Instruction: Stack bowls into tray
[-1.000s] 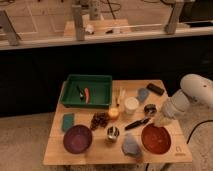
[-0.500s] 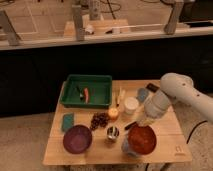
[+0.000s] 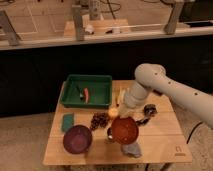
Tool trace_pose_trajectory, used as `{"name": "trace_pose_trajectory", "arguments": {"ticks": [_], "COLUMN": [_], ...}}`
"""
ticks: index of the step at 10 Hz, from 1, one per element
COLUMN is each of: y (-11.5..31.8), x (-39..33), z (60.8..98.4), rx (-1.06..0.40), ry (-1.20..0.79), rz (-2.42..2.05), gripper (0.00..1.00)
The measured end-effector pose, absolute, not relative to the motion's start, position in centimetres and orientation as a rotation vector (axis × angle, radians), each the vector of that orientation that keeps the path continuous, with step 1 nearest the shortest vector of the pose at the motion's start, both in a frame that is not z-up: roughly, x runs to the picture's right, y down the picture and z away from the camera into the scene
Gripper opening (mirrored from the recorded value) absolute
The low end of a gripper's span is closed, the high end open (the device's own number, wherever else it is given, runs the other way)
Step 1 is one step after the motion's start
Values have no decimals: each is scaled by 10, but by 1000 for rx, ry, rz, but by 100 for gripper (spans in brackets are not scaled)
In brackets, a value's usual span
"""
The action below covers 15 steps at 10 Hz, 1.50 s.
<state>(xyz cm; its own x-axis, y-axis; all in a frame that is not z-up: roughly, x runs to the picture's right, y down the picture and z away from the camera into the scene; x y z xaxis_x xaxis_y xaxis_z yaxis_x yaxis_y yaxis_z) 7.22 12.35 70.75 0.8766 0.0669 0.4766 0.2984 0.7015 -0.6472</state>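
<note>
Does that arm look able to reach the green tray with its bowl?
Probably yes: the gripper, shut on the orange bowl, hangs close beside the tray, with seemingly nothing tall between them.

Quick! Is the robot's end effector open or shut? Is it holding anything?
The end effector: closed, holding the orange-red bowl by its rim, just past the front right corner of the tray.
</note>
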Motion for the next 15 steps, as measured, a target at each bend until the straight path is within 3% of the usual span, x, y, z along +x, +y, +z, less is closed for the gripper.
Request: {"name": "trace_pose_trajectory", "arguments": {"ticks": [7,15], "y": [126,129], "x": [-26,-38], "z": [664,656], "rx": [-837,-824], "ry": [-600,-585], "rz": [-327,-377], "gripper": [0,0]}}
